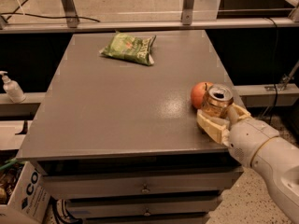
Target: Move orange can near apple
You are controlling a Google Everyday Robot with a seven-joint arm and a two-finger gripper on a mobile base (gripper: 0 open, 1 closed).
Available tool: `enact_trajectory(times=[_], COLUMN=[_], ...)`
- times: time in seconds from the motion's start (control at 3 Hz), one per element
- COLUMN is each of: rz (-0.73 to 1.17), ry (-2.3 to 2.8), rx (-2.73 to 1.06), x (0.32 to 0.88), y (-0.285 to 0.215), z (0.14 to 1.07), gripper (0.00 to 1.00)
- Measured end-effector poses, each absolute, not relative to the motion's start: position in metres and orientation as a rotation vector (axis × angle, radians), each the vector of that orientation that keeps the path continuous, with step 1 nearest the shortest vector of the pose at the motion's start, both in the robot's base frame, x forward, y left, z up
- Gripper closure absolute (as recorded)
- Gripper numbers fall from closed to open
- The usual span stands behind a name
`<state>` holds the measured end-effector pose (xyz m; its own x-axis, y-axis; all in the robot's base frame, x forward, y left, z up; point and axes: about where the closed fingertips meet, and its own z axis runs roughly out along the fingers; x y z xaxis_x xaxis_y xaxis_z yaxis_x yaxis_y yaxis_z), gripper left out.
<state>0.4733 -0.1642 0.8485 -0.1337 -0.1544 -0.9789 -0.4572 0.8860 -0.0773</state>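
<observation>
The orange can [218,100] stands upright near the table's right front edge, its silver top showing. The red-orange apple [200,94] sits right beside it on the left, touching or nearly touching it. My gripper [221,115] reaches in from the lower right, and its tan fingers [211,126] are closed around the can's lower body. The can's base is hidden behind the fingers.
A green crinkled snack bag [129,48] lies at the table's far middle. The grey table [117,111] has drawers below its front. A white pump bottle [12,87] stands on a ledge at left. A cardboard box [18,197] sits on the floor at lower left.
</observation>
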Motion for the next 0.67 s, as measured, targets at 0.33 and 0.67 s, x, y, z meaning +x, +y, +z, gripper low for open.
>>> enact_trajectory(times=[0.33, 0.67], rz=[0.278, 0.278], ry=[1.705, 1.705], rx=[-0.472, -0.472], x=[0.4733, 0.4734], y=[-0.1642, -0.1642], z=[0.8486, 0.8486], gripper=[1.0, 1.0])
